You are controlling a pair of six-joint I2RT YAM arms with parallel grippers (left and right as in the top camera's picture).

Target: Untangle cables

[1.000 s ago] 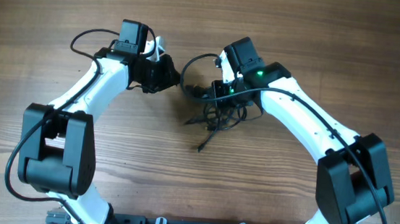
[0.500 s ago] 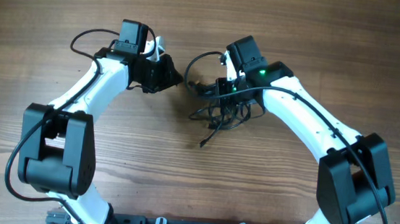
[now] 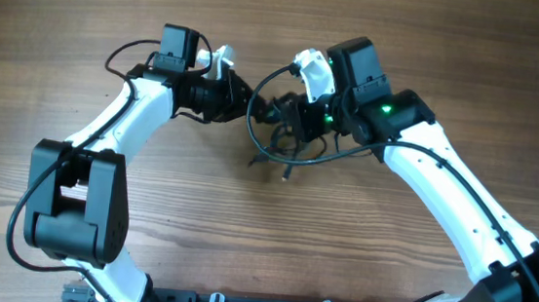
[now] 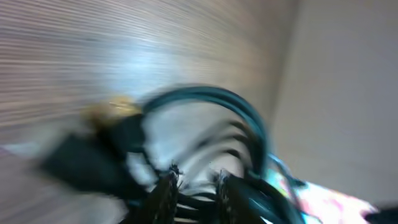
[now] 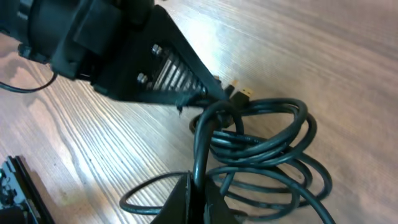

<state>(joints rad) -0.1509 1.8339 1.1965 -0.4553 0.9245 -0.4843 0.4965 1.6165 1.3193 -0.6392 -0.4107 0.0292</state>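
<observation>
The cables [image 3: 287, 149] are lying as a knotted clump on the table [image 3: 241, 256], between the two arms and partly drawn up off the wood. The right gripper [image 5: 194, 194] is clenching one strand that rises straight out of the coils. The left gripper [image 5: 215, 94] is reaching in from the other side, and its fingers are slightly open by the cord just beside the gold-tipped plug [image 5: 241, 94]. The left wrist view is too smeared to confirm that, so this reading rests on the right wrist view.

The step in hand looks like drawing the plug end out of the loops. Doing it well probably means keeping the right hold still as an anchor while the left one draws the plug away slowly and low over the table. The end should be fed back through whichever loop it passes under, not tugged, since a hard pull would likely cinch the coils tighter. If the whole clump starts travelling with the plug, easing off and taking a fresh hold nearer the crossing seems wiser.

Compared with half a second ago, the right arm has swung up and outward, and the left gripper has edged in toward the clump. The two are now working close together, and the loose tail that was trailing toward the near edge has been drawn up shorter.
</observation>
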